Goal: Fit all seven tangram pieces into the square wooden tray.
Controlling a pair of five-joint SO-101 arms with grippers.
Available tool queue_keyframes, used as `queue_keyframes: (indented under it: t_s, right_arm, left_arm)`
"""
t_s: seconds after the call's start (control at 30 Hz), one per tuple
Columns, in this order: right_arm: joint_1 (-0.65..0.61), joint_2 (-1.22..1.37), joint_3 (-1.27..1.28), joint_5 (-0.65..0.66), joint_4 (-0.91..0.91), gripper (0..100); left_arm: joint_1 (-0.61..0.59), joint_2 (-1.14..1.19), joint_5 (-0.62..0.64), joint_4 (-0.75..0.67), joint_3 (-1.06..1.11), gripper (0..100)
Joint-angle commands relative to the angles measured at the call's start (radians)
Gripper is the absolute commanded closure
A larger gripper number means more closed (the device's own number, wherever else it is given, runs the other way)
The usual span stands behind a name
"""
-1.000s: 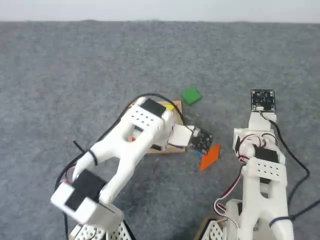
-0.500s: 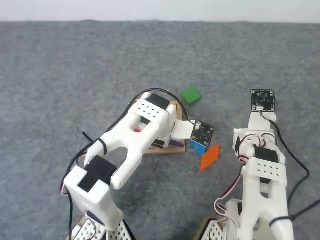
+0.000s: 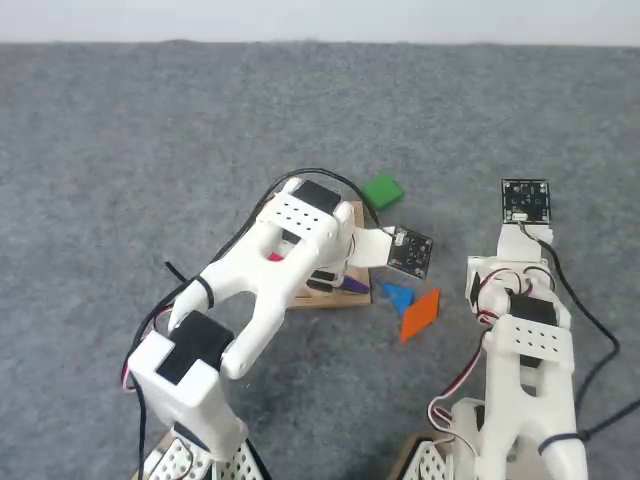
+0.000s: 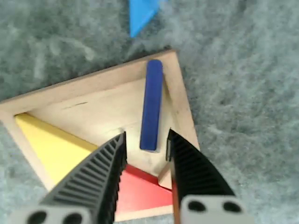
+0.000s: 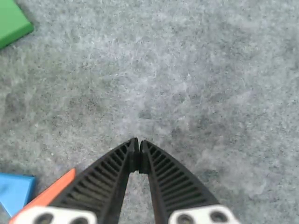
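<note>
The square wooden tray (image 4: 93,81) holds a yellow triangle (image 4: 56,144), a red piece (image 4: 140,193) and a dark purple-blue piece (image 4: 152,102) that stands on edge along one wall. My left gripper (image 4: 145,137) is open just above the tray, its fingers on either side of that piece's near end without touching it. From above, the left arm covers most of the tray (image 3: 356,215), and the purple piece (image 3: 350,285) pokes out at its near right corner. My right gripper (image 5: 139,142) is shut and empty over bare carpet.
A light blue triangle (image 3: 398,294) and an orange piece (image 3: 420,314) lie on the carpet right of the tray, and a green square (image 3: 382,191) lies behind it. The right arm (image 3: 525,330) stands farther right. Grey carpet stretches to the left and back.
My left arm's wrist has shifted slightly back and to the right over the tray, uncovering more of the light blue triangle on the carpet. The right arm has stayed still.
</note>
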Motion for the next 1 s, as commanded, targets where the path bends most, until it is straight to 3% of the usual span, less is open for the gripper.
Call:
queue_keyframes:
  t_s: [0.0, 0.5, 0.67, 0.8, 0.9, 0.97]
  right_arm:
    - [0.012, -0.039, -0.063, -0.009, 0.002, 98.3]
    - [-0.019, -0.039, -0.063, -0.002, 0.004, 98.3]
    - [-0.024, -0.039, -0.081, 0.018, 0.013, 98.3]
    - [-0.111, -0.031, -0.201, 0.083, 0.182, 98.3]
    - [-0.285, -0.025, -0.282, 0.157, 0.311, 97.9]
    - [-0.398, -0.025, -0.325, 0.199, 0.371, 97.8]
  left_arm:
    - [-0.008, -0.006, 0.025, -0.035, -0.045, 86]
    - [-0.009, -0.021, 0.325, -0.198, -0.059, 87]
    - [-0.048, -0.155, 0.591, -0.121, -0.091, 87]
    - [-0.175, -0.287, 0.852, -0.077, -0.077, 87]
    - [-0.351, -0.307, 1.053, -0.1, -0.021, 87]
    - [-0.483, -0.302, 1.122, -0.123, 0.025, 87]
